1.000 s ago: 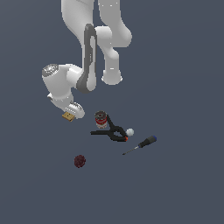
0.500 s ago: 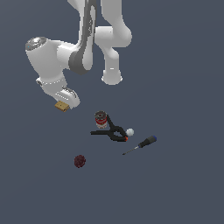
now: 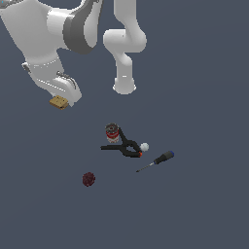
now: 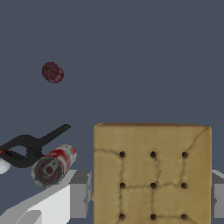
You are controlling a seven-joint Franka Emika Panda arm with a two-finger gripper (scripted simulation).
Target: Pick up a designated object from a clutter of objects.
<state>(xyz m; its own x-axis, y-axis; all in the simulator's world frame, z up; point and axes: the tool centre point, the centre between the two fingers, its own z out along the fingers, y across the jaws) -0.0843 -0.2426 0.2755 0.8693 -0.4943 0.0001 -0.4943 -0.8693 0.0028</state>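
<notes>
The designated object, a flat tan square block [image 3: 58, 102] with dark dots on its face [image 4: 152, 173], hangs high above the floor. My gripper [image 3: 60, 100] is shut on it, with a grey finger [image 4: 81, 194] pressed to each side edge. Below, toward the exterior view's right, lies the clutter of objects: a red-banded can [image 3: 112, 132] [image 4: 53, 165], a black clamp [image 3: 122, 146] [image 4: 30, 145] with orange tips, a white ball [image 3: 144, 146] and a blue-and-black-handled screwdriver [image 3: 160, 158]. A dark red ball [image 3: 88, 179] [image 4: 53, 72] lies apart from them.
The arm's white base column [image 3: 124, 80] stands behind the clutter. The big white wrist link [image 3: 44, 44] fills the upper part of the exterior view's left. Plain dark grey floor surrounds everything.
The gripper has risen and shifted toward the exterior view's left, carrying the tan block higher above the floor. The can, clamp, balls and screwdriver have stayed put.
</notes>
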